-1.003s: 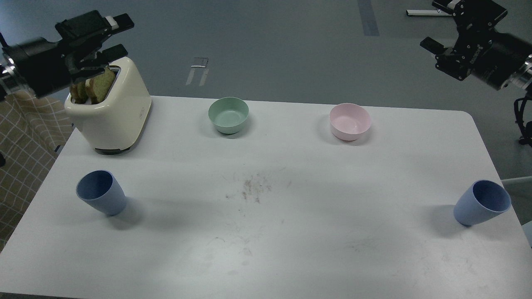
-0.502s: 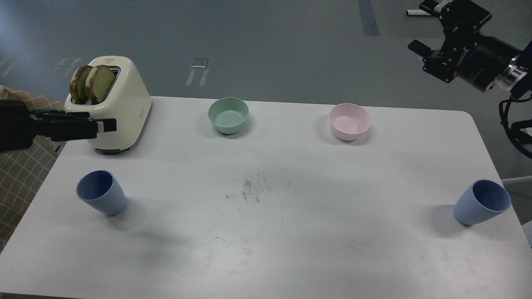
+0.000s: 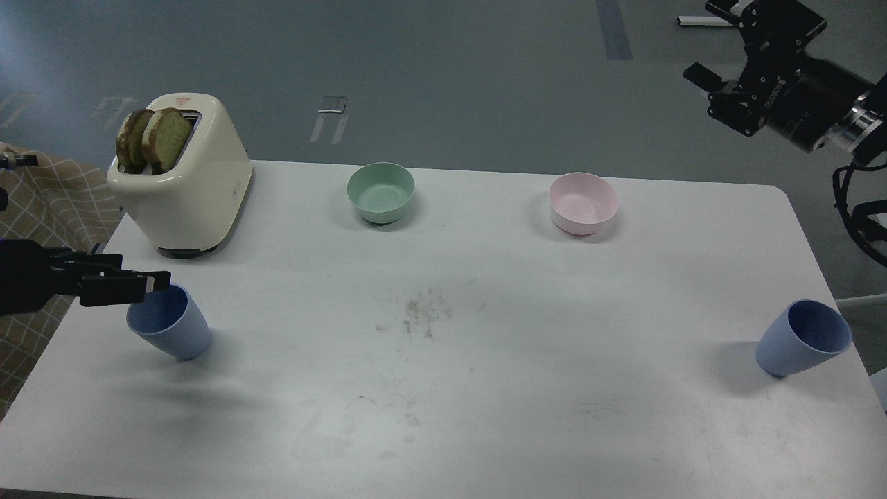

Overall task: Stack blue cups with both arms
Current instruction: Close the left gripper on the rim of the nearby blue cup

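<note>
Two pale blue cups stand upright on the white table. The left cup is near the left edge and the right cup is near the right edge, far apart. My left gripper reaches in slanting steeply down from the left, with its tips over the far rim of the left cup. It is dark and edge-on, so I cannot tell if it is open. My right gripper hangs high beyond the far right corner, fingers spread and empty, far from the right cup.
A cream toaster with two toast slices stands at the far left, just behind the left cup. A mint-green bowl and a pink bowl sit along the far edge. Checked cloth hangs left of the table.
My left gripper has come down from by the toaster to well above the left cup's rim. My right gripper shifted only slightly. The cups have not moved.
</note>
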Controlling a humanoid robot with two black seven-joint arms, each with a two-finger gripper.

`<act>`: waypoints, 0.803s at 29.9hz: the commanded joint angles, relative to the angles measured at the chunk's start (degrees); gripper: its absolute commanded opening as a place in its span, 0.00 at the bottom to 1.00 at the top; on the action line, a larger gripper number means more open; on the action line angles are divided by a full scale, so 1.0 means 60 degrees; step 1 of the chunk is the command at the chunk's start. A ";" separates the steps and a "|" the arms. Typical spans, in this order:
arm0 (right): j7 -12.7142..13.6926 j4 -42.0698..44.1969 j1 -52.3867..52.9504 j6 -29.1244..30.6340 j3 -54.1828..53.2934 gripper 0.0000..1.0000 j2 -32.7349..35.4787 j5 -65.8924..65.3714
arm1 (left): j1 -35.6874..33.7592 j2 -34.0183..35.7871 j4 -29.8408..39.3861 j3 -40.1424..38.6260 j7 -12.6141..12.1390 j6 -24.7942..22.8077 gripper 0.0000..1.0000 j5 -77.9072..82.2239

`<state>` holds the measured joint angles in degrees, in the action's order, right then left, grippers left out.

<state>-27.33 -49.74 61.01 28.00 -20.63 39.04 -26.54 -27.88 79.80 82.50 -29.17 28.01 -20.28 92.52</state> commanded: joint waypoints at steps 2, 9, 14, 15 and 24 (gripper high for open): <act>-0.0016 -0.0001 -0.0031 0.0001 -0.0003 1.00 -0.0002 0.0000 | 0.0003 -0.0218 -0.0462 0.0188 -0.0002 0.0128 0.96 0.0019; -0.0016 -0.0001 -0.0075 0.0001 -0.0018 1.00 -0.0002 0.0000 | 0.0018 -0.0730 -0.1297 0.0730 -0.0002 0.0464 0.93 0.0019; -0.0016 -0.0001 -0.0163 0.0001 -0.0135 1.00 -0.0002 0.0000 | 0.0018 -0.0936 -0.1532 0.1008 -0.0002 0.0524 0.91 0.0004; -0.0016 -0.0001 -0.0192 0.0001 -0.0150 1.00 -0.0002 0.0000 | 0.0018 -0.0951 -0.1547 0.1023 -0.0002 0.0524 0.89 0.0004; -0.0016 -0.0015 -0.0222 0.0001 -0.0150 1.00 -0.0002 0.0000 | 0.0076 -0.1273 -0.1840 0.1067 -0.0002 0.0758 0.70 0.0019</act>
<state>-27.43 -49.82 59.70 28.00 -21.54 39.03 -26.54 -27.59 72.99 72.39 -22.88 28.01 -16.52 92.55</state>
